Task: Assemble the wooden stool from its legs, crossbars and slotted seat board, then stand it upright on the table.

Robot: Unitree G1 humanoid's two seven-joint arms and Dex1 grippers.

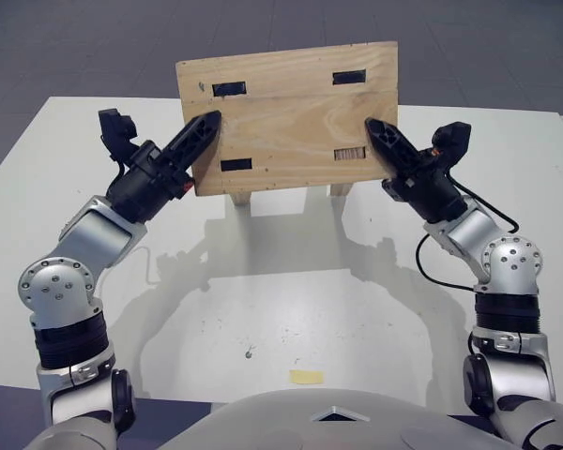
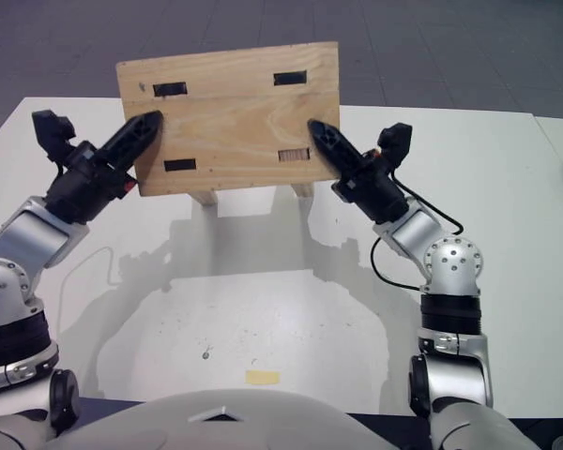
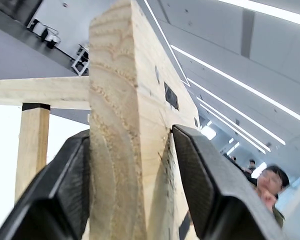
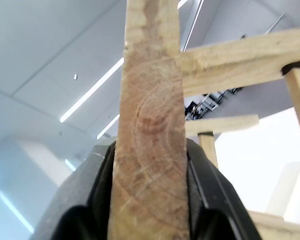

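Note:
The assembled wooden stool is held above the white table [image 1: 291, 309], its slotted seat board [image 1: 291, 112] tilted toward me with dark slots at the corners. Two leg ends [image 1: 240, 199] poke out under the board's near edge. My left gripper [image 1: 203, 131] is shut on the board's left edge and my right gripper [image 1: 380, 134] is shut on its right edge. In the left wrist view the black fingers [image 3: 200, 185] clamp the board's end grain [image 3: 120, 150], with a leg [image 3: 32, 145] and crossbar behind. In the right wrist view the board edge [image 4: 150, 130] sits between the pads, with crossbars [image 4: 240, 60] beyond.
A small yellow tag [image 1: 307, 377] lies on the table near the front edge. A dark speck [image 1: 249, 353] marks the table in front of me. Grey floor surrounds the table.

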